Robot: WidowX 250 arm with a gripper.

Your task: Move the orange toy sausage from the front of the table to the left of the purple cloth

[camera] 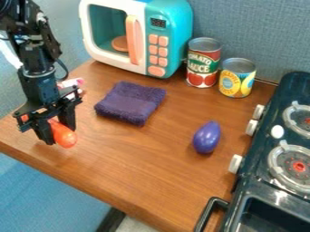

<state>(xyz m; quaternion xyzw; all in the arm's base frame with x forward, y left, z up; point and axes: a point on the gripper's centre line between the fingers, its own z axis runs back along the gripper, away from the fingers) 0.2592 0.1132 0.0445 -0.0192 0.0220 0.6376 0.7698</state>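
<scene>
The claw (60,136) is closed around an orange-red, rounded object (64,135), its fingers parted by the object's width, above the surface (133,158) near its left corner. A folded purple cloth (129,102) lies nearby, toward the toy microwave (167,34); a glossy purple toy (207,137) lies nearer the stove (281,156).

Orange object (65,136), rounded end low, tilted, in end effector (59,135)

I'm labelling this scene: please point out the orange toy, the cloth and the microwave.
Orange toy (64,135): camera view, rounded lower end.
Cloth (130,103): camera view, middle of top.
Microwave (133,41): camera view, door handle.
</scene>
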